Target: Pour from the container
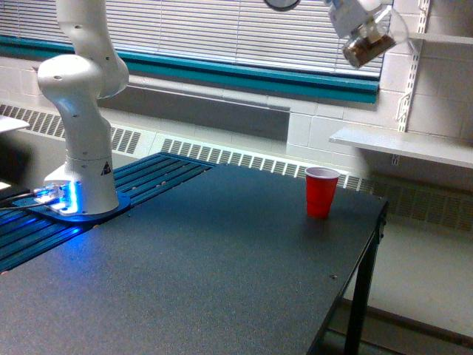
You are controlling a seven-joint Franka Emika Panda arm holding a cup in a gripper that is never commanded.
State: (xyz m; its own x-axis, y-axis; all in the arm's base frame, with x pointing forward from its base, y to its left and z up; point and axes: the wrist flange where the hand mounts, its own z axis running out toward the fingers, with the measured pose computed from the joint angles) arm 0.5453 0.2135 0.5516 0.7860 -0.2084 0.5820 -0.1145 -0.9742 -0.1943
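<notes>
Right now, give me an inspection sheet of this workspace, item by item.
Surface: dark table, bare apart from the things below.
Job's things: clear cup with brown contents, held tilted high above the table; red cup upright near the table's far edge, to the exterior view's right.
Clutter: nothing seen.
Gripper: at the top edge, holding the clear cup; fingers not clear.
Cables: some at the arm base, lit blue.
Surroundings: blinds, radiator, wall shelves.

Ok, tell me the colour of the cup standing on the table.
Red with a white rim, exterior view.
</notes>
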